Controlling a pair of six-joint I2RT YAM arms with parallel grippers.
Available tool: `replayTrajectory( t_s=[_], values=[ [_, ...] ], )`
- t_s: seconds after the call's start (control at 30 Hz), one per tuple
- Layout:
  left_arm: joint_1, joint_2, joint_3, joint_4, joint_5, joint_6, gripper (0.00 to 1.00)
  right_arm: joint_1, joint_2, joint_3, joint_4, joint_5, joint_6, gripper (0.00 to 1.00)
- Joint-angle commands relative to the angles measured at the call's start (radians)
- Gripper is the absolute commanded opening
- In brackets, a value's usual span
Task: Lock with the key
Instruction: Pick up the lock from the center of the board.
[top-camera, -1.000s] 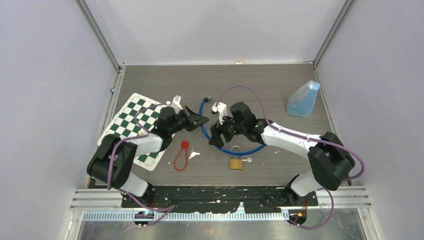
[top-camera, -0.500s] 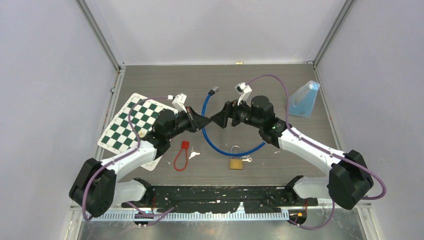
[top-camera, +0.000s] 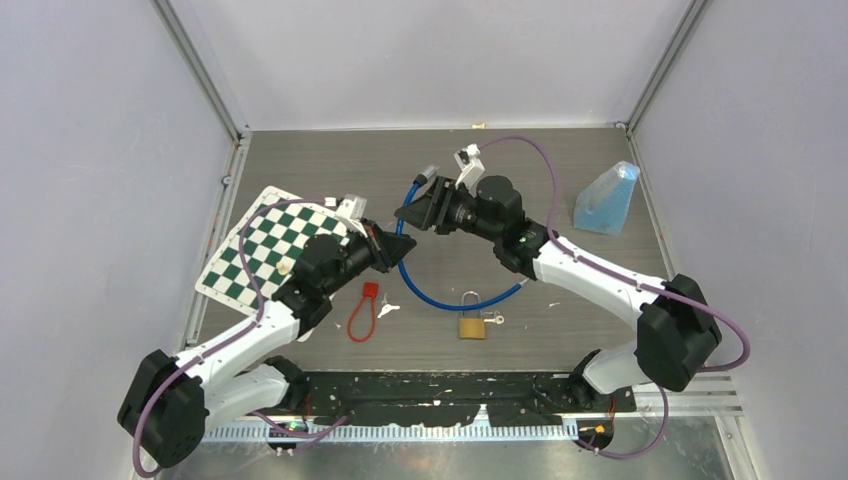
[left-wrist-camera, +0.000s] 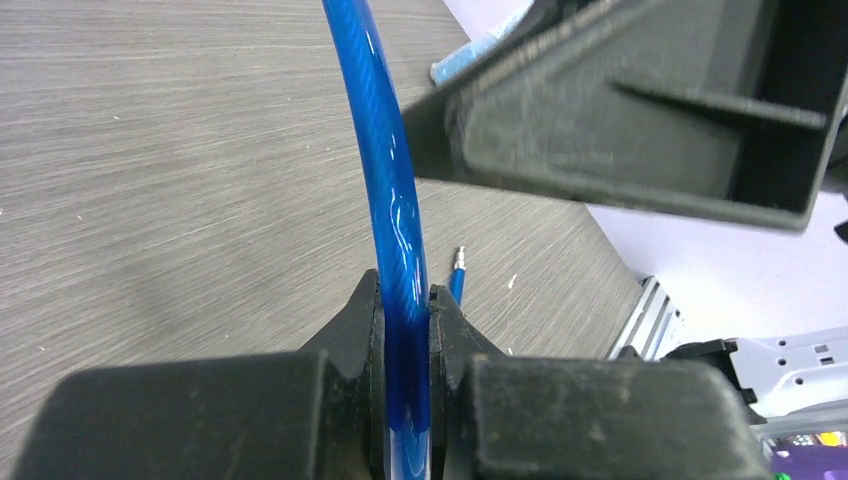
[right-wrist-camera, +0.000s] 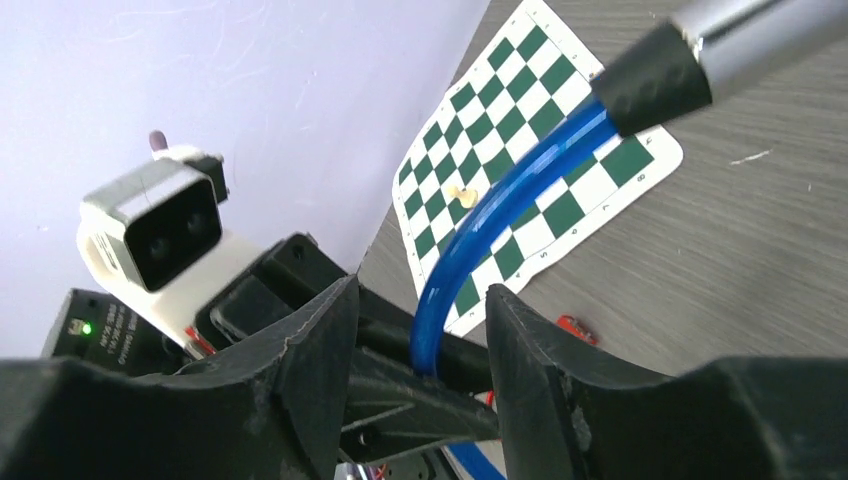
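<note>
Nearest the arm bases, a brass padlock lies on the table, its key just beside it. The blue cable crosses at its shackle. Farther back, the left gripper is clenched on the cable. Beyond it, the right gripper straddles the cable near its metal tip, jaws apart and gripping nothing. The step in hand appears to be arranging the cable — lock and key look untouched. Next, the right jaws likely need to close near the tip.

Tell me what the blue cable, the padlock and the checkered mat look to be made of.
The blue cable has a glossy, slightly translucent plastic sheath, judging by its bright highlights; it probably has a wire core, but none shows. The padlock has a brass-coloured metal body and a silvery shackle. The checkered mat is a thin, matte printed sheet lying flat; whether paper or vinyl, I cannot tell.
</note>
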Motion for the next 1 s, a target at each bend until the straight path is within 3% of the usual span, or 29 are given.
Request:
replayTrajectory(
  t_s=[0.0,0.23,0.3,0.33,0.37,0.4,0.5,0.53,0.6,0.77,0.97],
  values=[
    [-0.003,-0.05,-0.011,0.06,0.015,0.086,0.0,-0.002,0.033,0.082,0.024,-0.019,0.003,0.57],
    [-0.004,-0.084,-0.015,0.055,0.059,0.139,0.0,-0.002,0.086,0.13,0.022,-0.119,0.01,0.47],
    [-0.004,-0.086,-0.012,0.055,0.072,0.147,0.0,-0.002,0.094,0.133,0.032,-0.14,0.007,0.38],
    [-0.004,-0.087,-0.01,0.053,0.077,0.15,0.0,-0.003,0.094,0.134,0.038,-0.152,-0.003,0.25],
    [-0.004,-0.087,-0.008,0.043,0.074,0.148,0.0,-0.002,0.094,0.137,0.04,-0.159,-0.009,0.18],
    [-0.004,-0.087,-0.001,0.025,0.072,0.147,0.03,-0.003,0.093,0.138,0.039,-0.16,-0.026,0.08],
    [-0.004,-0.101,0.014,-0.053,0.053,0.154,0.48,-0.002,0.069,0.127,0.044,-0.15,-0.084,0.05],
    [-0.004,-0.112,0.014,-0.07,0.046,0.155,0.58,-0.002,0.062,0.12,0.049,-0.149,-0.126,0.05],
    [-0.002,-0.15,0.015,-0.108,0.021,0.155,0.71,-0.002,0.036,0.107,0.054,-0.148,-0.201,0.05],
    [-0.003,-0.298,0.11,-0.21,0.009,0.165,0.74,-0.008,-0.015,0.103,0.054,-0.222,-0.364,0.05],
    [-0.001,-0.349,0.38,-0.424,-0.178,0.219,0.78,-0.008,-0.044,0.085,0.204,-0.396,-0.396,0.05]
  ],
)
